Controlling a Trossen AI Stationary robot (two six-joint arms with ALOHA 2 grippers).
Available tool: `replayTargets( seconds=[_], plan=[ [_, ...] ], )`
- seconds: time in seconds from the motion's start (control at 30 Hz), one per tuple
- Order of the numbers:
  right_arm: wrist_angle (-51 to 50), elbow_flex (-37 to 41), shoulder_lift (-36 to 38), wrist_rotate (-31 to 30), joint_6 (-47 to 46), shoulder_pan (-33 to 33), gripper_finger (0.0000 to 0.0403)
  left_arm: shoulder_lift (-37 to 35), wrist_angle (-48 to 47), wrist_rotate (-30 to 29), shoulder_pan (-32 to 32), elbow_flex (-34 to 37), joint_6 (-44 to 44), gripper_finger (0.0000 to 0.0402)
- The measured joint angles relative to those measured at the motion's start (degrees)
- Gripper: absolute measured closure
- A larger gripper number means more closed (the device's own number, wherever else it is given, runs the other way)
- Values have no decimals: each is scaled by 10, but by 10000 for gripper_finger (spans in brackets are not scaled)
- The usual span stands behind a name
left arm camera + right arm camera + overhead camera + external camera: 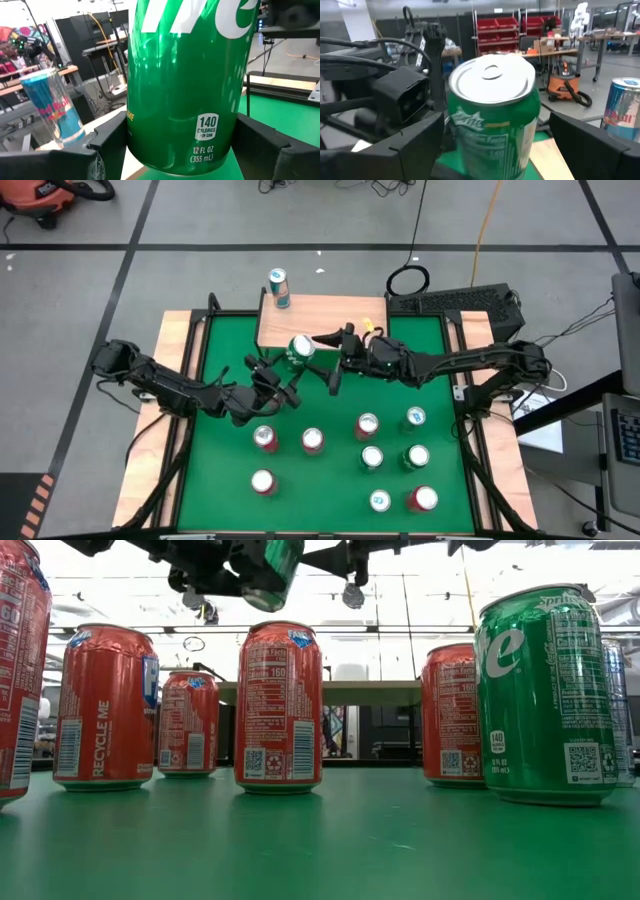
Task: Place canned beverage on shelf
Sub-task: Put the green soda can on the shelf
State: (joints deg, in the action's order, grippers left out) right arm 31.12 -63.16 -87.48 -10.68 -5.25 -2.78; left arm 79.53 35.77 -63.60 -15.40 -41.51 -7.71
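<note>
Your left hand (290,372) is clamped on the green can (300,348), one finger either side of its wall, and it holds that can up off the green surface (330,420), right at the front edge of the shelf (330,315). You can see it in the low view too: the can hangs tilted at the top of the picture, clear above the cans standing below. Your right hand (337,352) sits just beside the same can from the other side, fingers spread wide around it; whether they touch it you cannot tell from here. On the shelf's light wooden top a blue and silver can (279,287) stands upright near the far left corner, well apart from the green one. Down on the surface you have a row of red cans (288,440) on the left half, and a cluster of green and red cans (395,460) on the right half, all upright.
</note>
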Motion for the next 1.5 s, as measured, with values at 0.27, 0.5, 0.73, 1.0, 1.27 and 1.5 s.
replayTargets(
  seconds=[0.27,0.5,0.73,1.0,1.27,1.5],
  plan=[
    [67,0,-30,4,15,-3,51,0,-5,-60,2,-4,-3,124],
    [89,0,-34,50,-6,-18,51,18,-5,-55,4,-4,-20,124],
    [79,0,-34,78,-19,-31,52,48,-4,-52,4,-19,-37,119],
    [61,0,-34,79,-14,-34,104,55,-4,-56,7,-33,-38,114],
    [55,0,-34,81,-11,-42,103,55,-8,-48,8,-33,-36,112],
    [39,0,-29,90,2,-48,109,55,-13,-38,9,-33,-35,112]
  ],
)
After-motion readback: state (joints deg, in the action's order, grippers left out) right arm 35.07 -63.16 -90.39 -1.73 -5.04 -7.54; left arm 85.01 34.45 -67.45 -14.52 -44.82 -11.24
